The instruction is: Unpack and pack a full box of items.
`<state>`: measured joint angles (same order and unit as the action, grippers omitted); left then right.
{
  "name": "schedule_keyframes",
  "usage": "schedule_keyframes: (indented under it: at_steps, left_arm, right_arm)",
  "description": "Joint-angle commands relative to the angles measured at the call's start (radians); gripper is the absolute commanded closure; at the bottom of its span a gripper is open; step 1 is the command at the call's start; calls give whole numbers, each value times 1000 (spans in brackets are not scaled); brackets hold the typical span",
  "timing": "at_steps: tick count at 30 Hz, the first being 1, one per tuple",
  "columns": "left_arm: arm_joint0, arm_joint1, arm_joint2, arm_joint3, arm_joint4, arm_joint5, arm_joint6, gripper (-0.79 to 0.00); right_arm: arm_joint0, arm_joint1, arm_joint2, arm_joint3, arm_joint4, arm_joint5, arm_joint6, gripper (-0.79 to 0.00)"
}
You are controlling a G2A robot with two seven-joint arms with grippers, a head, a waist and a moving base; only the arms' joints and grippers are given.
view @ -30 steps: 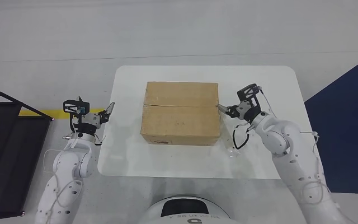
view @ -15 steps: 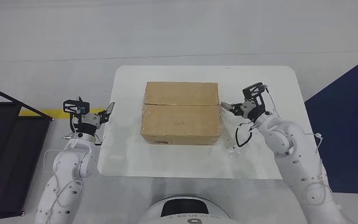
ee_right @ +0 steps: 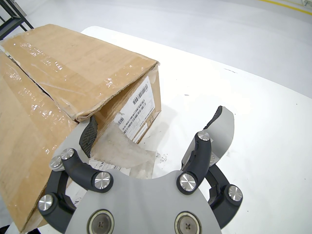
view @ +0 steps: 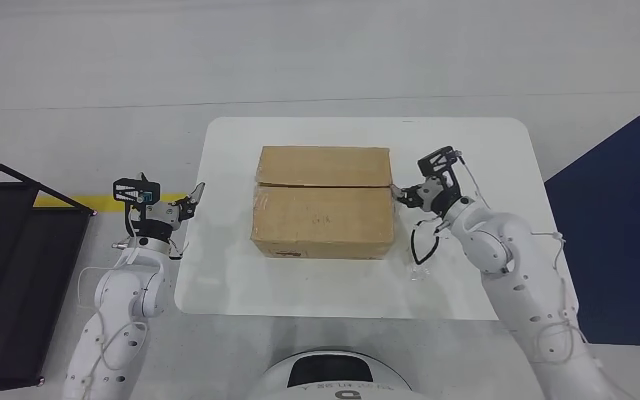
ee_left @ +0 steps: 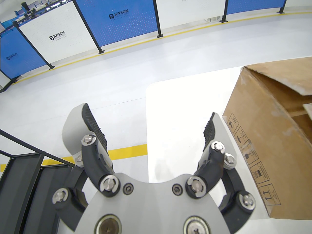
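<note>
**A:** Where is the brown rectangular cardboard box placed, and how much has been done?

**B:** It is set at the middle of the white rounded table, lid side up. The two long top flaps are laid nearly flat. They meet along a seam where the clear tape is seen to be split. Nothing is laid out around the box, so unpacking is judged hardly begun — only the seal has been broken.

**A:** And the grippers?

**B:** The right gripper is held at the box's right end, jaws spread, nothing grasped. One ribbed finger pad is tucked just under the lifted corner of the far flap. Beside it are a white barcode label and a loose scrap of clear film. Whether the cardboard is touched cannot be told. The left gripper is parked off the box's left end, well apart from it, likewise spread and empty.

**A:** What is left?

**B:** Nearly everything, it is judged — both flaps are to be folded back and the hidden contents taken out. Those are then to be returned and the box closed.
</note>
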<state>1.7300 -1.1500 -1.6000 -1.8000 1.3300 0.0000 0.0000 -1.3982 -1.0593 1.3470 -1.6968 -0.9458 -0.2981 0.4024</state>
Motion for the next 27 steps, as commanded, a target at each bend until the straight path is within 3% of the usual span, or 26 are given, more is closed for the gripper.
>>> schedule_keyframes:
  at_steps: [1,6,13,20,27]
  left_arm:
    - [0,0,0,0,0,0,0,-785]
    - [0,0,0,0,0,0,0,-785]
    - [0,0,0,0,0,0,0,-785]
    - [0,0,0,0,0,0,0,-785]
    - [0,0,0,0,0,0,0,-785]
  right_arm:
    - [9,-1,2,-14,11,13,19,-785]
    - [91,-11,-32,-34,33,86,95,-785]
    - [305,-47,-150,47,35,248,176,-785]
    - [488,-91,-296,225,-16,376,258,-785]
    - [629,-136,-413,429,-68,435,353,-785]
